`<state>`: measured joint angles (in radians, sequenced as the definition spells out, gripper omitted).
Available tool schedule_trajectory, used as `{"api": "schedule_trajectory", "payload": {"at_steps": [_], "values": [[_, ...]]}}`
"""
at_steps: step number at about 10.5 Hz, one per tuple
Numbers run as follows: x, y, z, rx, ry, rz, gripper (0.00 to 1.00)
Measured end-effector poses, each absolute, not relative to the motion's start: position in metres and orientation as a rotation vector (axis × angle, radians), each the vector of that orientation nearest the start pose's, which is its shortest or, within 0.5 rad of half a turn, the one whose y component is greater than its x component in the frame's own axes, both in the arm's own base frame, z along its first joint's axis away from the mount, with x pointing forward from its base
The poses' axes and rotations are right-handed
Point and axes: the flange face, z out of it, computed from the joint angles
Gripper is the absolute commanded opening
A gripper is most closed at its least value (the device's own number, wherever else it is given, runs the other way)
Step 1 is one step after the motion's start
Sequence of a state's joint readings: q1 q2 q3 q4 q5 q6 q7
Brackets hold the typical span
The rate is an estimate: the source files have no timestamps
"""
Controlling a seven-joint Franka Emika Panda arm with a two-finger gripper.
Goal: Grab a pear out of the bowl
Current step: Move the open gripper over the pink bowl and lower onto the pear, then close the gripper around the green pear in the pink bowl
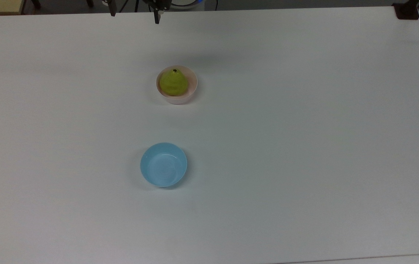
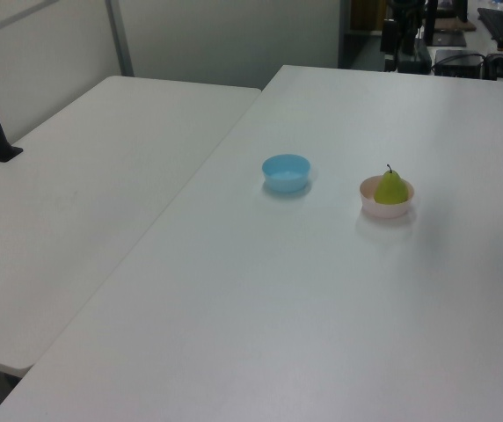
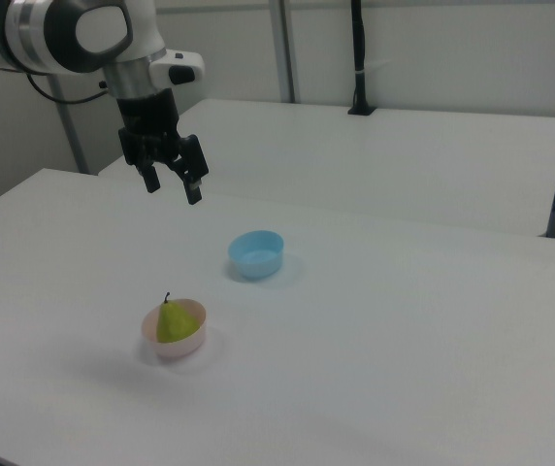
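A yellow-green pear (image 1: 173,83) stands upright in the pale pink bowl (image 1: 194,84) on the white table. The same pear (image 3: 171,322) and bowl (image 3: 185,347) sit near the right view's lower left, and the pear (image 2: 391,187) in its bowl (image 2: 383,209) is at the left view's right. My gripper (image 3: 172,189) hangs open and empty high above the table, above and behind the bowl in the right view. In the top view the gripper (image 1: 134,16) is at the table's far edge, well apart from the pear.
An empty light blue bowl (image 1: 163,165) stands apart from the pink one, also seen as the blue bowl (image 3: 256,254) (image 2: 286,172). A second white table (image 2: 84,167) adjoins this one. A black post (image 3: 358,58) stands on that table.
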<state>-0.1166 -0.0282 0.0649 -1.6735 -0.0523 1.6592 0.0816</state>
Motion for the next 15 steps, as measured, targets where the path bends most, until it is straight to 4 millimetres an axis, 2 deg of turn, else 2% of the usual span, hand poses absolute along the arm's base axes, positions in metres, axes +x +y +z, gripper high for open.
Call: {"api": "schedule_trajectory", "payload": {"at_steps": [4,6,10,13,15], "values": [[0.555,-0.029,0.574,-3.152,-0.221,0.059,1.00],[0.551,-0.028,0.543,-3.113,-0.365,0.158,1.00],[0.550,-0.016,0.471,-3.083,-0.415,0.271,1.00],[0.559,0.002,0.434,-3.113,-0.218,0.289,1.00],[0.563,0.018,0.407,-3.121,-0.168,0.298,0.94]]}}
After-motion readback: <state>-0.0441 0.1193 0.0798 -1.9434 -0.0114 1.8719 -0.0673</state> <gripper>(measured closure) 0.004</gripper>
